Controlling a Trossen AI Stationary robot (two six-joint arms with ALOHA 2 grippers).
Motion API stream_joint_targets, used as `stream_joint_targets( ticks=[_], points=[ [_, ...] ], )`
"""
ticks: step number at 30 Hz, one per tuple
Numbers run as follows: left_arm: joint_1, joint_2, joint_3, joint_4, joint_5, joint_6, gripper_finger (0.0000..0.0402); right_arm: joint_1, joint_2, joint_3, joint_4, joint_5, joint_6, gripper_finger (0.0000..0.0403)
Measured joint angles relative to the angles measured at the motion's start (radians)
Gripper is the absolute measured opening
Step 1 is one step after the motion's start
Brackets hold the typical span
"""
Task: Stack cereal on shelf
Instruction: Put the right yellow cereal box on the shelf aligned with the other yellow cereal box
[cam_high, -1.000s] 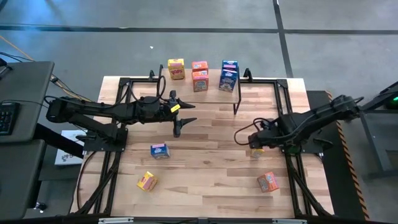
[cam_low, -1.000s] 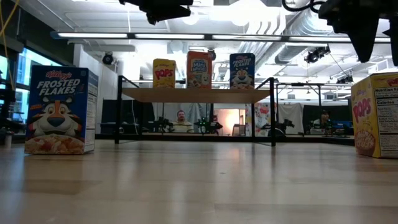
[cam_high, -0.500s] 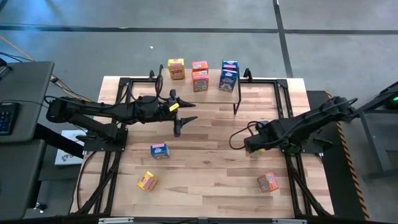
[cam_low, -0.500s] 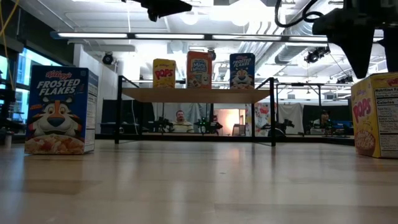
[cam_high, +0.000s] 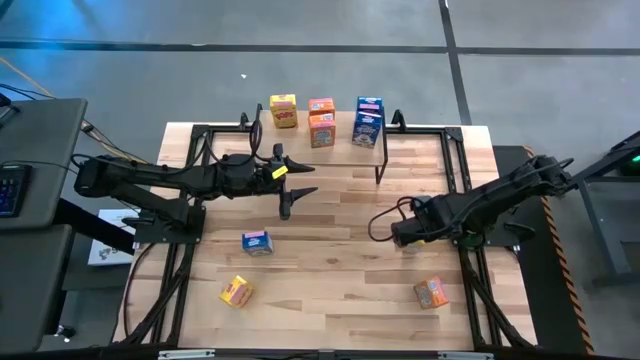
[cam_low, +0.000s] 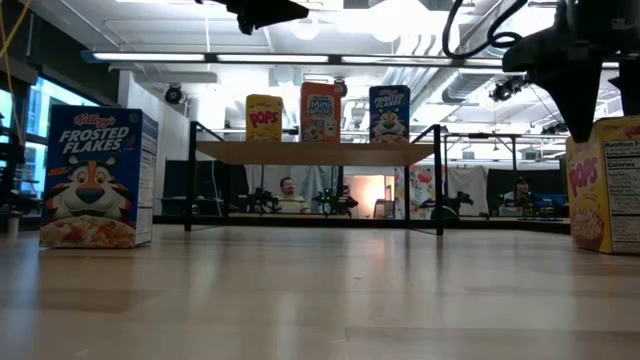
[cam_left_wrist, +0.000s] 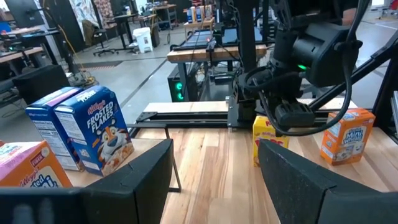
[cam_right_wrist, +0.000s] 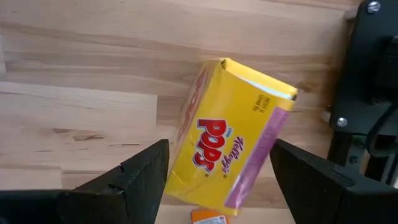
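The right claw (cam_high: 405, 236) is hovering directly above a yellow cereal box (cam_right_wrist: 233, 140) labelled "Pops", standing on the surface (cam_high: 340, 260); its fingers are spread, straddling but not gripping it. The left claw (cam_high: 296, 190) is hanging open, empty. A blue box (cam_low: 97, 176) is reading "Frosted Flakes".

A blue cereal box (cam_low: 97, 177) on the table read "Kellogg's Frosted Flakes". The yellow box (cam_right_wrist: 231, 137) under the right wrist camera read "Pops", as did a yellow one (cam_low: 264, 118) on the shelf (cam_low: 316, 152). The orange shelf box (cam_low: 321, 111) seemingly read "Mini".
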Motion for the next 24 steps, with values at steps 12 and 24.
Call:
stream_joint_targets(
  ticks=[12, 24],
  points=[
    [0.0, 0.0, 0.0, 0.023, 0.0, 0.0, 0.0225, 0.001, 0.0, -0.054, 0.093, 0.019, -0.098, 0.0262],
    [0.0, 0.0, 0.0, 0.02, 0.0, -0.015, 0.0225, 0.006, 0.0, -0.053, 0.094, 0.042, -0.171, 0.0162]
  ],
)
